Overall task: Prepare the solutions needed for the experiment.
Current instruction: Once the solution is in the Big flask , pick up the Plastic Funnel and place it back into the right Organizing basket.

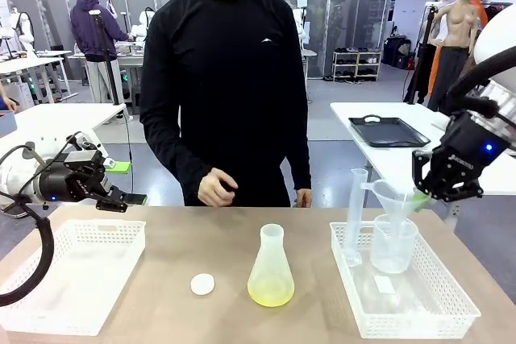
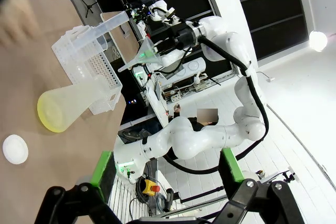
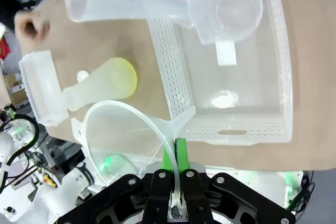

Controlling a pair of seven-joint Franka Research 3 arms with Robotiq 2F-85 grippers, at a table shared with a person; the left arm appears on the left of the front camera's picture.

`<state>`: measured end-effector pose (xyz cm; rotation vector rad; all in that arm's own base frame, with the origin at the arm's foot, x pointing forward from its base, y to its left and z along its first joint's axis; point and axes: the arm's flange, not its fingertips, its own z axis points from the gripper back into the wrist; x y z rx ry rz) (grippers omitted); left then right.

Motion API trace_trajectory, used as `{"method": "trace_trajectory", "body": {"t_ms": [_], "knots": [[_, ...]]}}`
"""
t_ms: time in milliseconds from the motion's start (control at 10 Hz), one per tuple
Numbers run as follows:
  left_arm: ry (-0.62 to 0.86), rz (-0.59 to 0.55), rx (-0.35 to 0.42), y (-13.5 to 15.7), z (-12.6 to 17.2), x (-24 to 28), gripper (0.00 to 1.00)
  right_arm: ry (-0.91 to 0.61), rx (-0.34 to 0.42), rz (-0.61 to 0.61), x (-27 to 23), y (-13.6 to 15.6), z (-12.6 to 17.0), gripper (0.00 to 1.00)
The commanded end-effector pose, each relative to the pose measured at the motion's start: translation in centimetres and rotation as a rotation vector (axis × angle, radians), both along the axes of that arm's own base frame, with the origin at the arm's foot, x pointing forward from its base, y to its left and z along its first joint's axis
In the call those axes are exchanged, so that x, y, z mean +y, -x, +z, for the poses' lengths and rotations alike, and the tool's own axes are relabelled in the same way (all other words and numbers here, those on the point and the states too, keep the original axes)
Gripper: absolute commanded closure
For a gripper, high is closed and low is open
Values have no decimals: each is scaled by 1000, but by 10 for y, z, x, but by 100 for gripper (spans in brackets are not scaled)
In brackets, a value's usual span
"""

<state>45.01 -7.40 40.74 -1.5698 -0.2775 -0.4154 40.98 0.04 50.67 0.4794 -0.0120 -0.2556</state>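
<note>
Low in the middle of the front frame, nearest the camera, the flask (image 1: 272, 251) stands upright on the tabletop (image 1: 314, 324). The solution (image 1: 270, 294) is a shallow yellow-green layer in its base, far below the narrow neck, and a white disc (image 1: 202, 283) lies just beside the flask toward the left. At lower left sits a white tray (image 1: 24, 296). At lower right another tray (image 1: 451, 312) holds a beaker (image 1: 393, 247) and, at its far left corner, a tall cylinder (image 1: 355, 207). Above the beaker, at the right of the frame, the right pincer (image 1: 430, 189) is clamped on the rim of a clear funnel (image 1: 393, 196). The right wrist view shows that rim pinched between the green pads (image 3: 180, 153). The stem points down at the beaker's mouth, but I cannot tell whether its tip is clear of the rim. At the left edge the left pincer (image 1: 122, 183) hangs with jaws wide apart, holding nothing, behind the white tray. Beyond the tabletop a person stands with one hand (image 1: 216, 189) loosely curled near the far edge. The step looks like lowering the funnel over the beaker and setting it down in the right tray. To do it well, avoid knocking the beaker and cylinder and keep the funnel level so the thin-rim grip does not twist. Then lower straight and gently into the tray, since the light beaker could tip if nudged sideways. Release only once the funnel rests in the right tray.
</note>
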Motion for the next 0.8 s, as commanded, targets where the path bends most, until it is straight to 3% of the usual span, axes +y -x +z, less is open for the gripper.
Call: {"method": "trace_trajectory", "body": {"t_ms": [0,200,400,700], "knots": [[-4,5,-3,3,1,-1,0,-29,78,-44,4,-2,-8,100],[-4,5,-3,3,1,-1,0,26,61,-122,3,-4,-31,100],[-4,5,-3,3,1,-1,0,108,151,-144,13,-10,-59,100],[-4,5,-3,3,1,-1,0,138,195,-182,23,-18,-81,100]]}}
